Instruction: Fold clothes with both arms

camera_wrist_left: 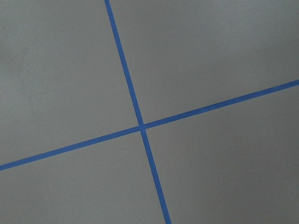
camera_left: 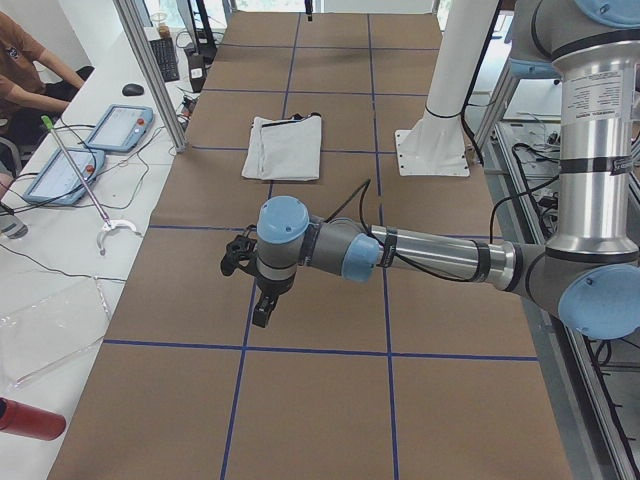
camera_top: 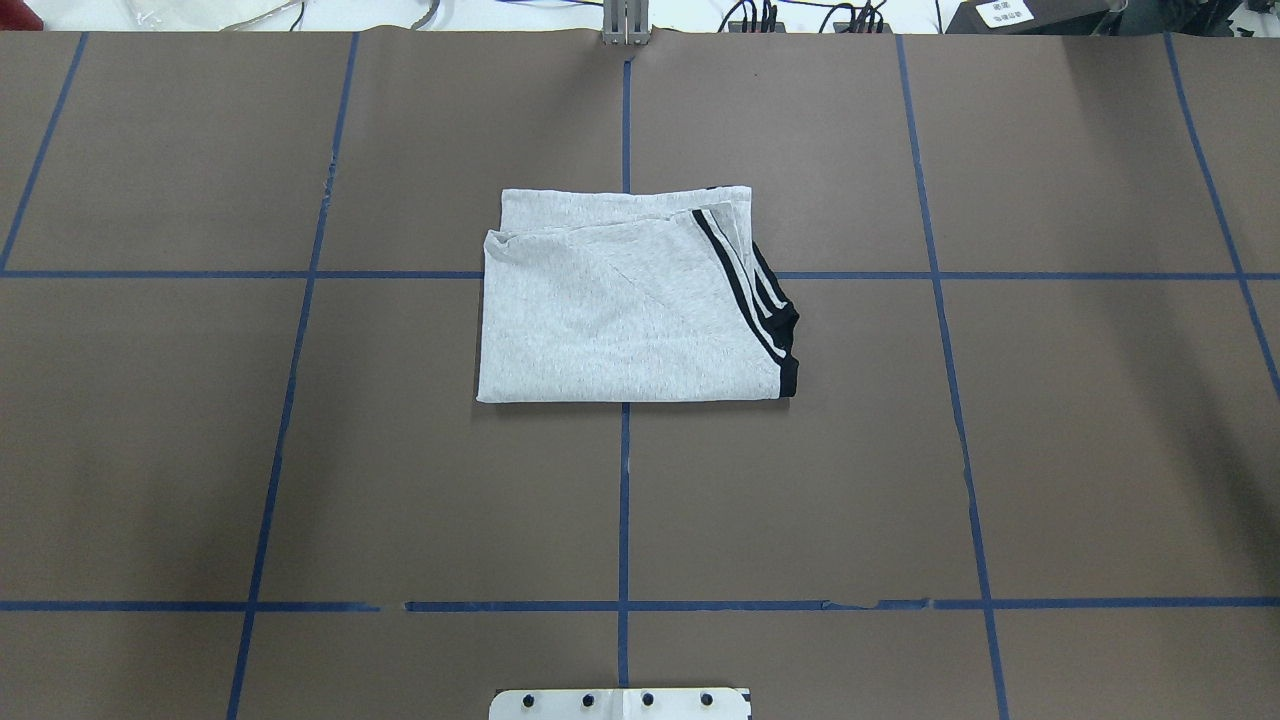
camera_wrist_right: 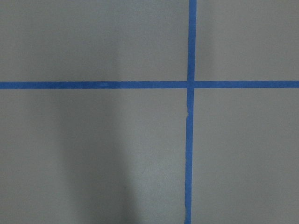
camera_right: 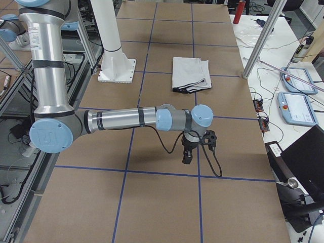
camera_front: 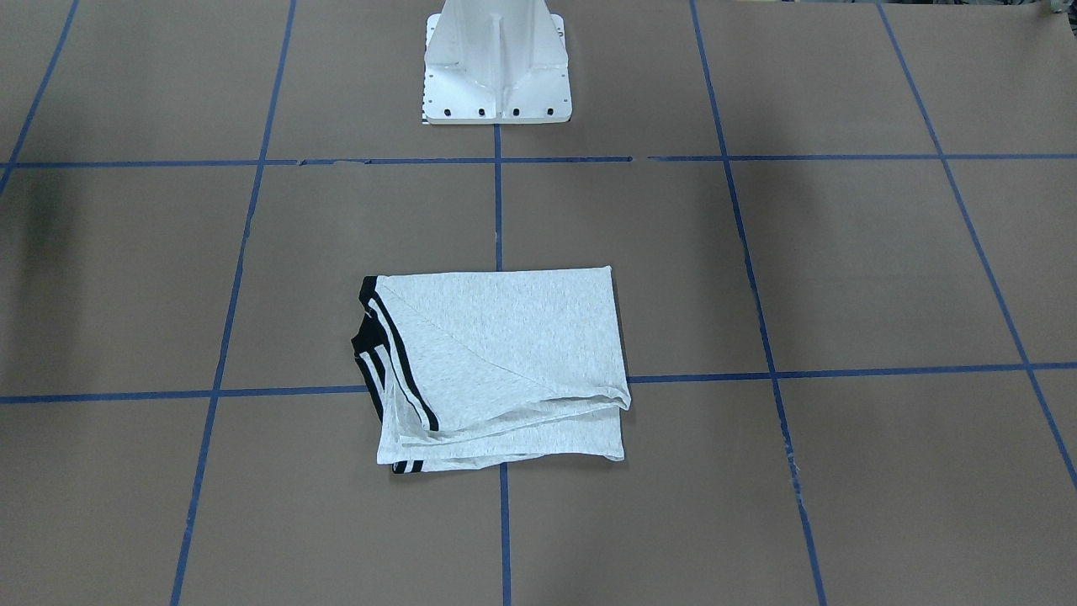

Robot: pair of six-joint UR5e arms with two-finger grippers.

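The light grey T-shirt lies folded into a rectangle at the middle of the brown table, black stripes and collar trim at one end. It also shows in the overhead view and both side views. No gripper touches it. My left gripper hangs over bare table far out to my left, seen only in the exterior left view. My right gripper hangs over bare table far out to my right, seen in the exterior right view and at the top edge of the left one. Both are open. Both wrist views show only table and blue tape.
The white pedestal stands at my side of the table, behind the shirt. Blue tape lines grid the surface. Beyond the table's far edge are pendants, a red bottle and a seated person.
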